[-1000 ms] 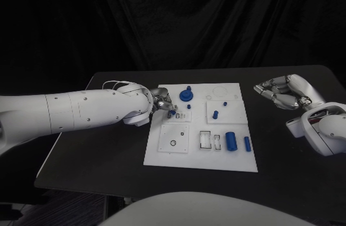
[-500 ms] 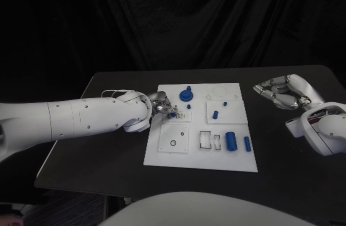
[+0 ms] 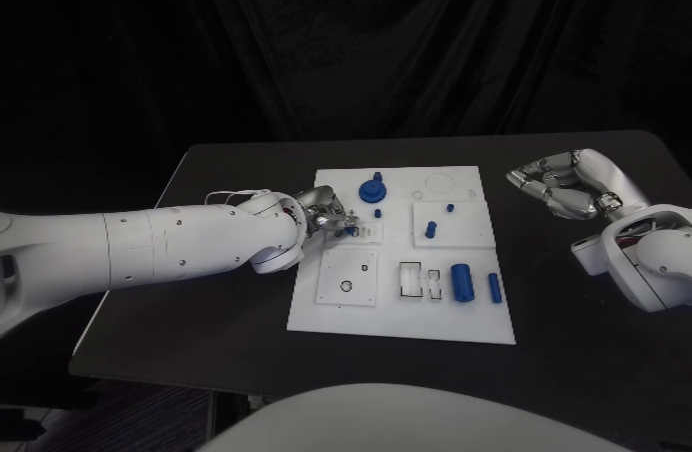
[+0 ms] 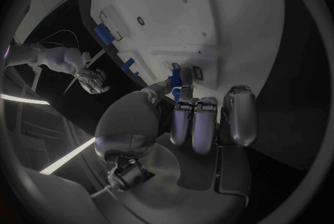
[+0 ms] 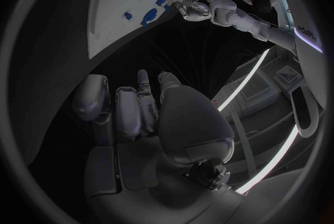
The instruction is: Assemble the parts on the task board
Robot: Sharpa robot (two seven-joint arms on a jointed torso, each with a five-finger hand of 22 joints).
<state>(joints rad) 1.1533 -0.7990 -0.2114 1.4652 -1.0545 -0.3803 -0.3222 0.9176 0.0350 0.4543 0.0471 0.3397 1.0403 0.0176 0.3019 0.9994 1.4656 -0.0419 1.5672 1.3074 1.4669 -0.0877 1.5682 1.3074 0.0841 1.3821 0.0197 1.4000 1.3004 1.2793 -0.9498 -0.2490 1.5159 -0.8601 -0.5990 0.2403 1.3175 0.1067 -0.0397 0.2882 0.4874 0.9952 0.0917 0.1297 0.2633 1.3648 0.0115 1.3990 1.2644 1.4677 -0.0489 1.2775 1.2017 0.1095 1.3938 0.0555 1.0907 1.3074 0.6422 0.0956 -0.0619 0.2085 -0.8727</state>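
Black cloth hung behind the black table (image 3: 216, 302), and on that table lay the white task board (image 3: 411, 317), which serves as the landmark for everything else.

At the board's left edge, toward its far half, the left hand (image 3: 326, 215) reached in with its fingertips over a small raised white block. A small blue part (image 4: 175, 76) sat between the thumb and a fingertip in the left wrist view, with the other fingers curled behind it, so the hand appeared to pinch it, though the contact was too small to be sure of. Farther in on the board stood a blue knobbed piece (image 3: 374, 187) near the far edge, a slim blue pin (image 3: 430, 230) right of centre, and a large blue cylinder (image 3: 463, 281) with a thinner blue rod (image 3: 495, 288) beside it near the board's right edge.

Well off the board's right side, the right hand (image 3: 560, 185) hovered with its fingers curled in and nothing between them.

The risks, as I judge them: the pinch was shallow, so the part could tilt or slip out as it was pressed down. A tilted part would jam at the mouth of its seat. The hand also covered its own target from the head view, so misalignment might go unnoticed. A hard push at the edge could shift the whole board.
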